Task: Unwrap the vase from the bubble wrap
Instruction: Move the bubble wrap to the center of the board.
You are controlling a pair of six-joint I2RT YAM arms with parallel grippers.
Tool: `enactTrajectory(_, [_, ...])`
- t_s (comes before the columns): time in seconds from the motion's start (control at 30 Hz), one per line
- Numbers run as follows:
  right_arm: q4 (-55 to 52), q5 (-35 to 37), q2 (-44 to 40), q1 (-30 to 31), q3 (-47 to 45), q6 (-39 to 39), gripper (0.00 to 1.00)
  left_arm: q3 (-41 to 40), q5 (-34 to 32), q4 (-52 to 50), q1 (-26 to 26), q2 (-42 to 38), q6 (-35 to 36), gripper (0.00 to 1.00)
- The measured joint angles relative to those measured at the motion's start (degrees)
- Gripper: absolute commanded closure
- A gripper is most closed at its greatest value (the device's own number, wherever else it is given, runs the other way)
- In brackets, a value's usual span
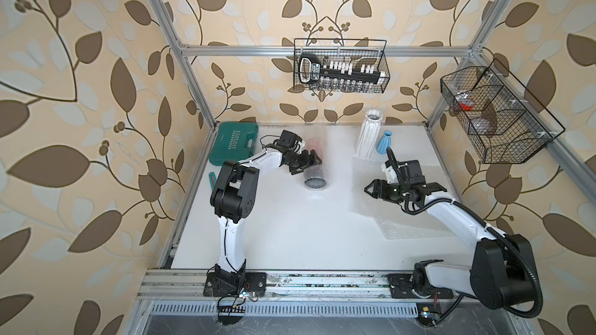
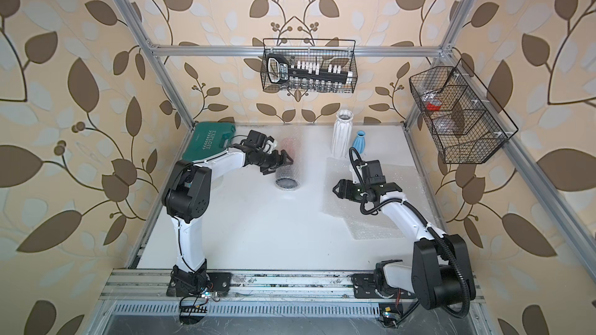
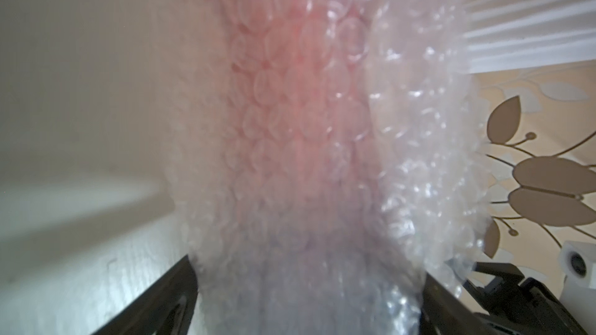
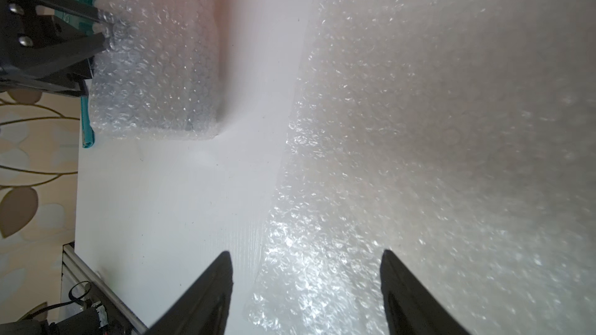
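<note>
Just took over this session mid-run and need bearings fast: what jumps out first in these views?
The bubble-wrapped roll lies mid-table toward the back, pink showing through, the left gripper straddling it. Flat bubble wrap sheets spread beneath the open right gripper; a white ribbed vase and a small blue vase stand unwrapped behind them.

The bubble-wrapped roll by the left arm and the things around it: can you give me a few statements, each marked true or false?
1. The wrapped roll lies on its side on the table. True.
2. The left gripper has its jaws either side of that roll. True.
3. The right gripper holds the flat bubble wrap sheet. False: it is open and empty, over the sheet.
4. The green case lies open. False: it lies shut on the table.
</note>
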Motion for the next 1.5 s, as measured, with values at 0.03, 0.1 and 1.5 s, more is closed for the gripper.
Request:
enactTrajectory(0.03, [0.00,0.22,0.31,0.66,0.09,0.07,0.28,-2.03,-0.04,0.31,0.00,-1.44,-0.17,0.06])
enactTrajectory(0.1, [0.09,0.59,0.96,1.95,0.39,0.24,0.28,-6.43,-0.31,1.07,0.00,-4.68,-0.74,0.06])
enactTrajectory(1.5, [4.83,5.60,34.27,25.49,27.30,6.38,0.38,-43.23,-9.73,4.96,-8.68,-40.15,-13.57,0.01])
